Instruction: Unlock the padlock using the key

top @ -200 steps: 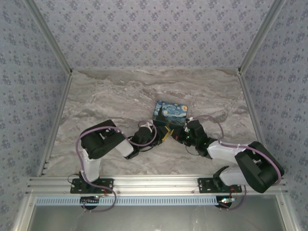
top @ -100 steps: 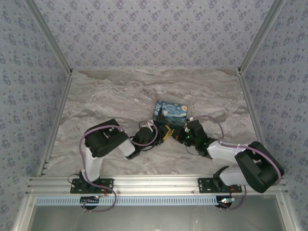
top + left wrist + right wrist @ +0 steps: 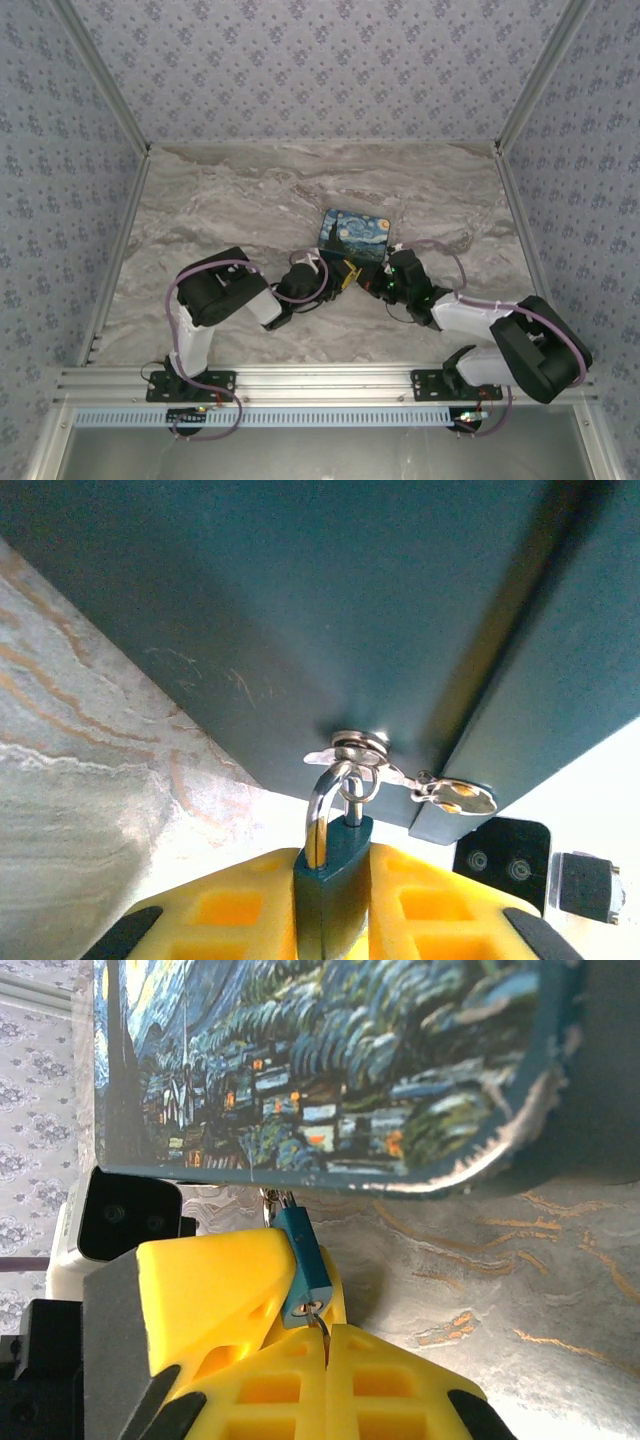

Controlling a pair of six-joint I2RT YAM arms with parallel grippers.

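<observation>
Blue single padlock (image 3: 335, 875), one key (image 3: 320, 1318), one printed box (image 3: 330, 1060)

A marble-patterned table (image 3: 230, 200), veined in grey and beige, stands inside walls (image 3: 320, 70) papered pale blue with small floral motifs. A small box (image 3: 354, 236) lies near the table's middle, slightly toward the right edge. Its lid is printed with a swirling night sky in blue and yellow. From close by, its side wall is plain dark teal, and a small silver hasp (image 3: 455, 796) sits at the seam. An aluminium rail (image 3: 320, 378) runs along the table's near edge.
</observation>
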